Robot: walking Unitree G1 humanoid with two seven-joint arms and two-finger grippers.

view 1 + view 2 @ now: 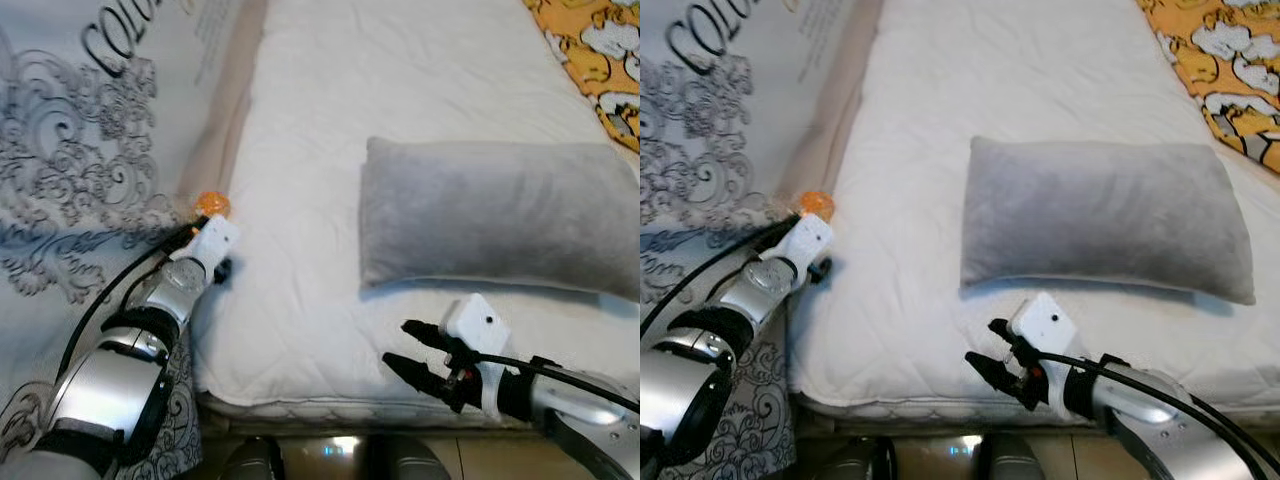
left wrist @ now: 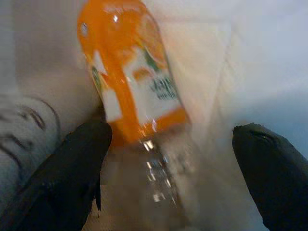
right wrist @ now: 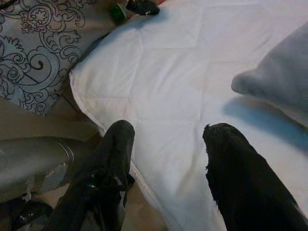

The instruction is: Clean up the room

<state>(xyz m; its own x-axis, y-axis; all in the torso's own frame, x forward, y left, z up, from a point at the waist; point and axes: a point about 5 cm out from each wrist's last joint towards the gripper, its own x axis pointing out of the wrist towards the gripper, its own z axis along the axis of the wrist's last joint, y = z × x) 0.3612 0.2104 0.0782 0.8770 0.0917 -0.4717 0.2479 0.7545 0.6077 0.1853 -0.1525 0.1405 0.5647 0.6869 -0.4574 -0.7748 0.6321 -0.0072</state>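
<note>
There is one bottle (image 2: 132,82), one grey pillow (image 1: 495,215) and one bed with a white mattress pad (image 1: 300,300). At the far right corner of the bed one orange patterned cloth (image 1: 595,50) is seen.

The bottle lies at the left edge of the bed, in the narrow place between the white pad and the grey patterned cloth (image 1: 70,180) that hangs beside it. In the head views only its orange end (image 1: 212,204) shows, just past the left gripper (image 2: 173,178). There is little room on the left of the bottle, because the hanging cloth is close. On the right, the white pad is open and flat up to the pillow, which lies well apart from the bottle.

The bottle has a green cap and an orange label with white parts, and its lower body is clear plastic. The picture is blurred, so the text on the label cannot be read.

The left gripper has its fingers (image 2: 79,178) wide apart, one on each side of the bottle's clear part, and they do not close on it. The right gripper (image 1: 405,348) hovers over the near edge of the bed, below the pillow, with its fingers (image 3: 240,183) also open and holding nothing.
</note>
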